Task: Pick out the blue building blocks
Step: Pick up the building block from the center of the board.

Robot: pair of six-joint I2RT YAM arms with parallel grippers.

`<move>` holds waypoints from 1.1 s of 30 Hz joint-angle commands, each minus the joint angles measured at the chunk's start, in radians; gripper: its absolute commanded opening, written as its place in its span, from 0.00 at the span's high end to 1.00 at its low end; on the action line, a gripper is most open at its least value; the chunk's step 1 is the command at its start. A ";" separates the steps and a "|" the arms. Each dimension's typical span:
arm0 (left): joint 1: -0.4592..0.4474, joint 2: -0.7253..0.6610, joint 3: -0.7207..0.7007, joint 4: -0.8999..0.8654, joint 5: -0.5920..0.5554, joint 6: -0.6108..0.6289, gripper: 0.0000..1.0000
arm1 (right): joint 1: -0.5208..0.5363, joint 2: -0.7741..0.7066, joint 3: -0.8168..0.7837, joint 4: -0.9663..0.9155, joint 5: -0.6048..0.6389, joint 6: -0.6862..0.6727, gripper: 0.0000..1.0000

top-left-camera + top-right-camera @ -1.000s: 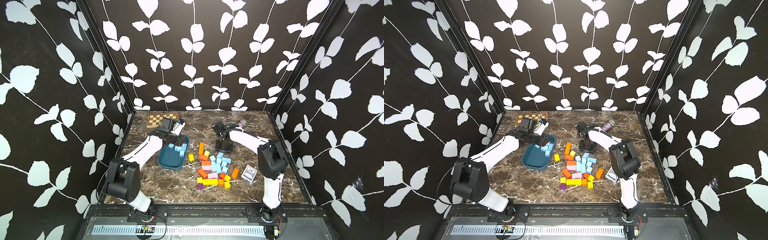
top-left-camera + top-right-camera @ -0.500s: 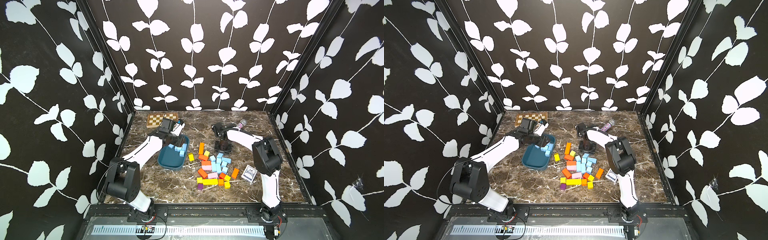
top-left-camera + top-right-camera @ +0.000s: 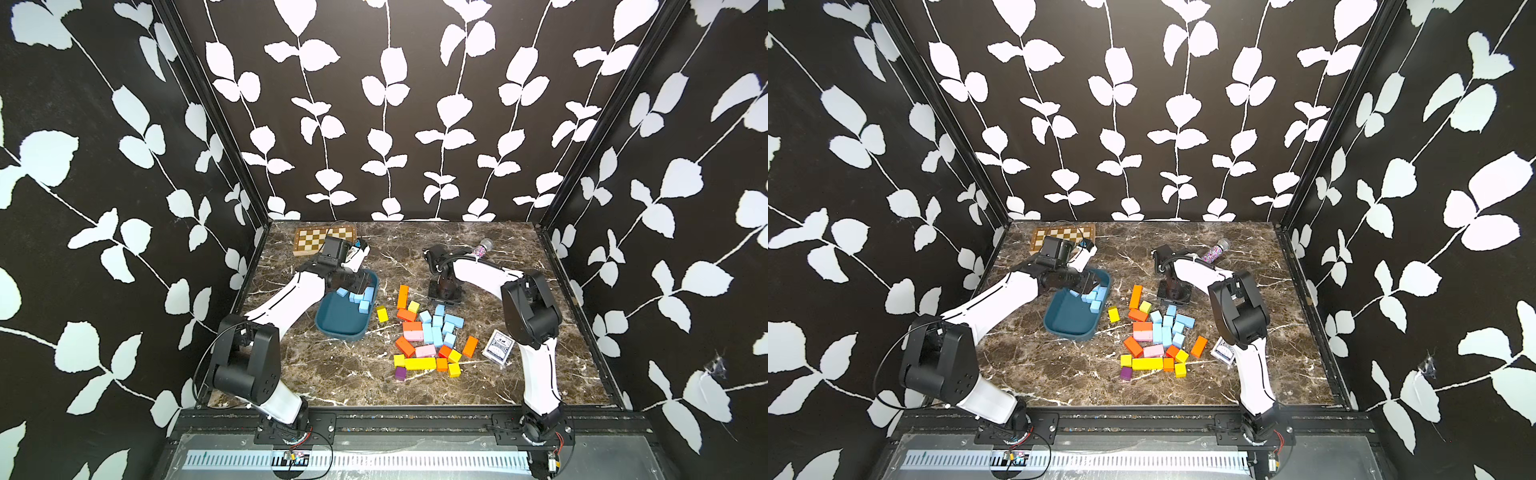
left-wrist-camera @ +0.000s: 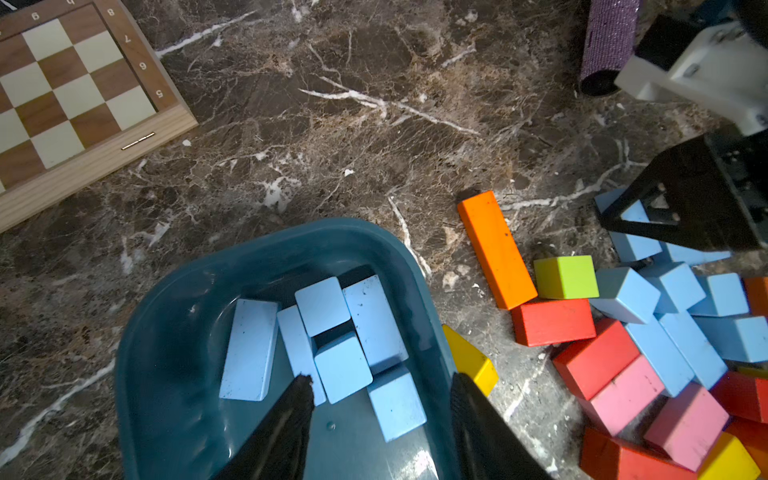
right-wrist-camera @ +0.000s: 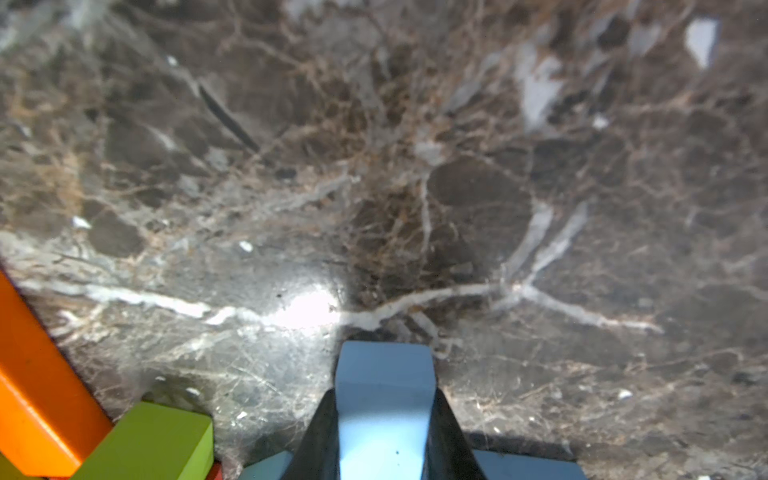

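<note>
while pinching a blue block [image 5: 382, 374] at the pile's [image 3: 428, 334] edge in narrow right gripper [image 5: 384, 419] jaws, holds left gripper [image 4: 380, 382] half-open, empty, over tray [image 4: 174, 374], six blues [image 4: 343, 365] inside, about seven left.

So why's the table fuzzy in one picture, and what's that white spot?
Right wrist view: the marble table blurs away from the camera, with a glare spot just past the blue block. Left wrist view: sharp, faint sheen on the teal tray.

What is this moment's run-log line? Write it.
left claw: open over dark teal oval tray | right claw: shut on light blue building block
</note>
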 commanded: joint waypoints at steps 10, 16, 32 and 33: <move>0.001 -0.121 -0.017 0.080 0.272 0.013 0.44 | 0.017 -0.363 -0.183 0.422 -0.103 -0.058 0.85; 0.002 -0.212 -0.108 0.285 0.549 -0.032 0.41 | 0.023 -0.549 -0.345 0.753 -0.246 -0.079 0.86; 0.001 -0.287 -0.290 0.799 0.880 -0.154 0.35 | 0.011 -0.683 -0.458 1.162 -0.577 -0.227 0.84; -0.001 -0.287 -0.290 0.803 0.898 -0.144 0.35 | 0.010 -0.686 -0.462 1.183 -0.594 -0.241 0.84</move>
